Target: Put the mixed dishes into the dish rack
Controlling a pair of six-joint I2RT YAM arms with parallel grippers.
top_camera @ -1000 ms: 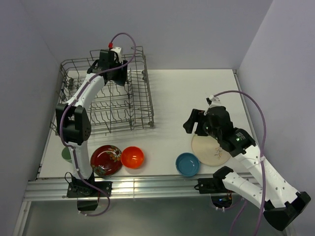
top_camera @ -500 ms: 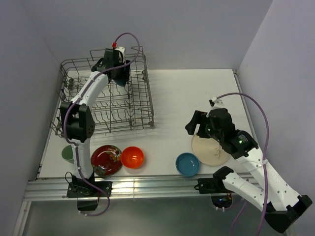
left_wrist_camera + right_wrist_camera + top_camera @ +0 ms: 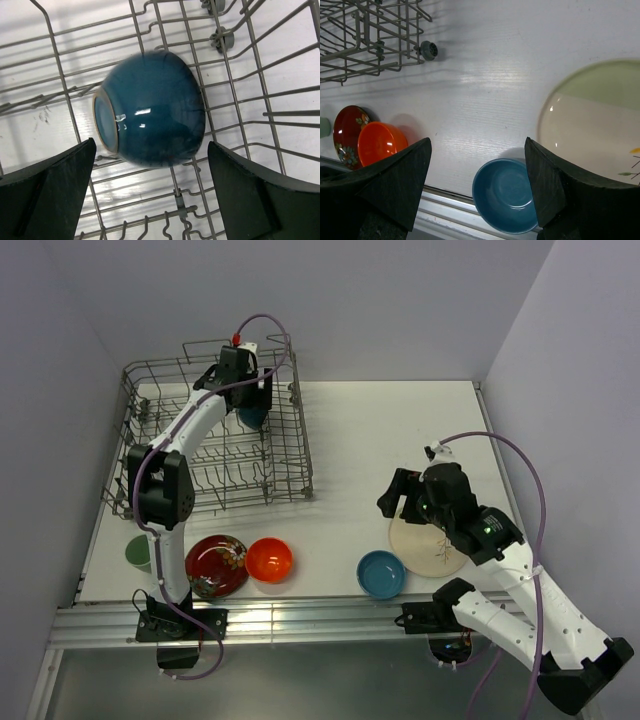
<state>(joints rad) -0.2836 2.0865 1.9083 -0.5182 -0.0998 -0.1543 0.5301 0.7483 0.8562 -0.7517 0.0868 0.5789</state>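
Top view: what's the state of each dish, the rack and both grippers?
rack: on the table, holds only the teal bowl.
teal bowl: on its side in the rack.
red bowl: on table.
orange bowl: upright on table, empty.
blue bowl: upright on table, empty.
plate: flat on table.
cup: on table, partly hidden.
left gripper: open, over teal bowl.
right gripper: open, empty.

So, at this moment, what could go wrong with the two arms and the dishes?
1. The teal bowl lies on its side on the dish rack wires; it may roll. The open left claw flanks it and could nudge it.
2. The cream plate lies flat, so the open right claw may slip on its rim or push the small blue bowl near the table edge.
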